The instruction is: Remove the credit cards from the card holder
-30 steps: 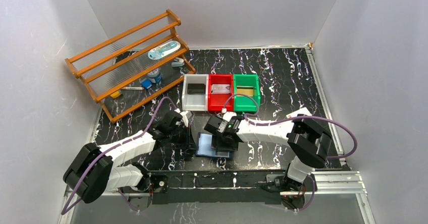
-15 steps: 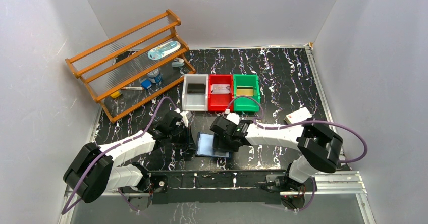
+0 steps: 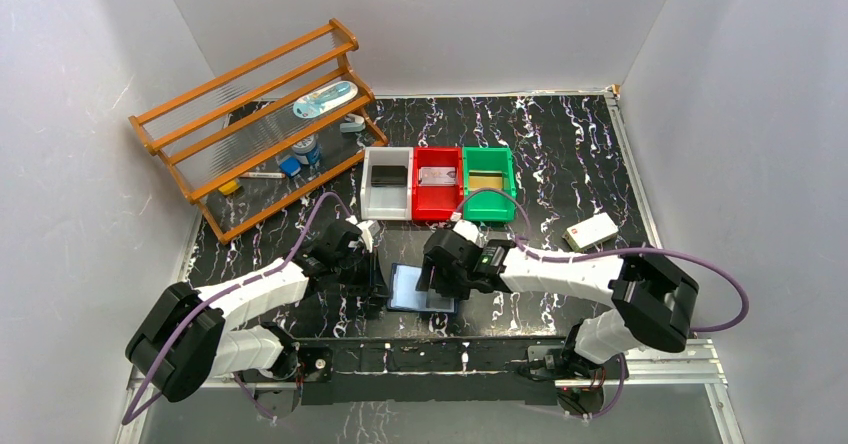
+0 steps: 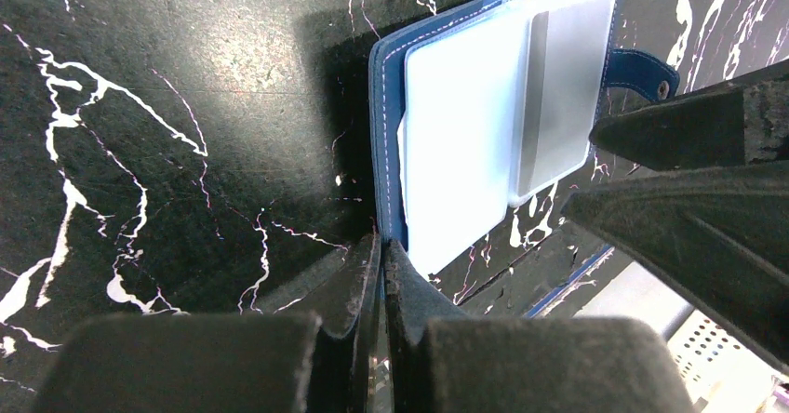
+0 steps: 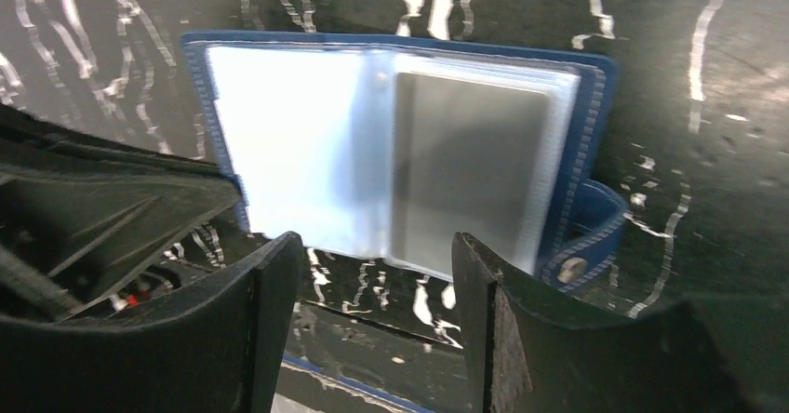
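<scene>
The card holder (image 3: 412, 289) lies open on the table near the front edge, navy outside and light blue inside. A silvery-grey credit card (image 5: 465, 171) sits in its right pocket and also shows in the left wrist view (image 4: 563, 97). My left gripper (image 4: 381, 246) is shut, pinching the holder's (image 4: 456, 153) navy left edge. My right gripper (image 5: 377, 255) is open and empty, hovering over the holder's (image 5: 298, 153) near edge, with nothing between its fingers. More cards lie in the bins: a black one (image 3: 388, 175), a silvery one (image 3: 437, 176) and a gold one (image 3: 486, 179).
White (image 3: 367, 199), red (image 3: 437, 207) and green (image 3: 488, 207) bins stand in a row behind the holder. A white block (image 3: 590, 231) lies at the right. A wooden rack (image 3: 255, 129) with small items stands at the back left. The table's front rail is just below the holder.
My right arm's elbow has swung out to the right, uncovering the white block, and its gripper has shifted slightly over the holder. My left gripper has not moved.
</scene>
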You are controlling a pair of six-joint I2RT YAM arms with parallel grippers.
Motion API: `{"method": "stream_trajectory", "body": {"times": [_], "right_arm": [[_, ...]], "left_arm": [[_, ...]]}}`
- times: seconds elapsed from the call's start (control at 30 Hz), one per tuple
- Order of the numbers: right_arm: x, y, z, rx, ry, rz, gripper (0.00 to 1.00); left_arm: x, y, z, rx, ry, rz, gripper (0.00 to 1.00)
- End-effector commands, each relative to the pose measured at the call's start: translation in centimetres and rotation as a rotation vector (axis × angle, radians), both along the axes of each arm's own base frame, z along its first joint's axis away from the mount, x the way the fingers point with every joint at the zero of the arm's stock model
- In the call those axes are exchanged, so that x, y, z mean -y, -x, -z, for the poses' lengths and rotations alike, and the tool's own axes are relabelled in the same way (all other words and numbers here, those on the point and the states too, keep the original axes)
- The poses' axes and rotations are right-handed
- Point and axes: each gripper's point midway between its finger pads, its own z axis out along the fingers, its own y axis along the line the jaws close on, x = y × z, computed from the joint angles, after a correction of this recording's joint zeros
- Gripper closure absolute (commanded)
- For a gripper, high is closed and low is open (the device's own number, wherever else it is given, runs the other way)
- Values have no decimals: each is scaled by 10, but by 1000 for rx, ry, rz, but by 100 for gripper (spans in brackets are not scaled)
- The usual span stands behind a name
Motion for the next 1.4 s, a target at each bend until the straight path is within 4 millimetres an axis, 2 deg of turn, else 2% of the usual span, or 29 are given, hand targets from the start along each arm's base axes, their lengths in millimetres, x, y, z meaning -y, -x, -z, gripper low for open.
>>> {"method": "stream_trajectory", "body": {"times": [0.0,0.07,0.33,0.53,0.87,1.0,1.37], "right_arm": [[19,-9,-3,10,114,78,31],[24,-5,4,-13,160,71,31],[23,2,23,-71,197,48,31],[26,2,26,-76,241,45,31],[28,1,19,-59,241,38,31],[22,4,24,-76,209,16,32],[20,12,43,-125,200,18,32]], "left_arm": [[4,1,-7,2,14,21,100],[3,1,-7,2,13,21,100],[3,1,-7,2,14,21,100],[3,1,-7,3,9,21,100],[3,1,-7,2,7,23,100],[3,0,-7,5,8,20,100],[3,3,-5,-8,8,31,100]]}}
